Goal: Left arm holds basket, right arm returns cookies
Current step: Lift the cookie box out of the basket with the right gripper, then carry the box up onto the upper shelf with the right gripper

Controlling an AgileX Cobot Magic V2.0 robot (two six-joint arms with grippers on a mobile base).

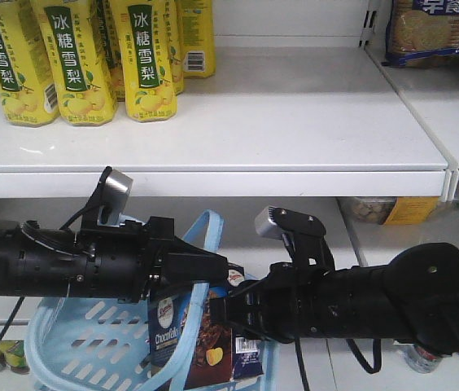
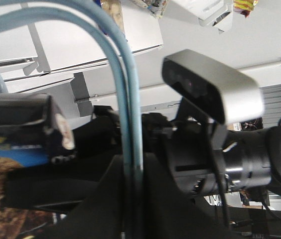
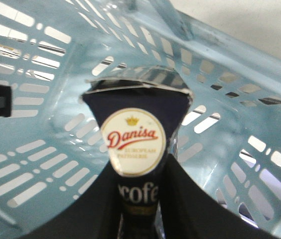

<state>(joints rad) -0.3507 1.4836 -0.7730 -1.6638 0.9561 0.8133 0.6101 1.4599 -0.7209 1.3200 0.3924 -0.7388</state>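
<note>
The light blue basket (image 1: 91,342) hangs at the lower left below the white shelf. My left gripper (image 1: 207,267) is shut on its two thin hoop handles (image 2: 130,124), which run up between the jaws in the left wrist view; the gripper (image 2: 132,174) pinches them tight. The cookies box (image 1: 189,334), dark navy and brown, stands upright at the basket's right end. My right gripper (image 1: 223,314) reaches in from the right and is shut on it. In the right wrist view the box (image 3: 136,134) with its round logo sits between the jaws (image 3: 141,172), above the slotted basket wall (image 3: 41,144).
Yellow drink cartons (image 1: 75,57) stand at the back left of the upper white shelf (image 1: 311,122). Biscuit packs (image 1: 437,32) sit on the neighbouring shelf at the upper right. The shelf's front edge (image 1: 254,184) runs just above both arms. A yellow pack (image 1: 386,210) lies on the lower shelf.
</note>
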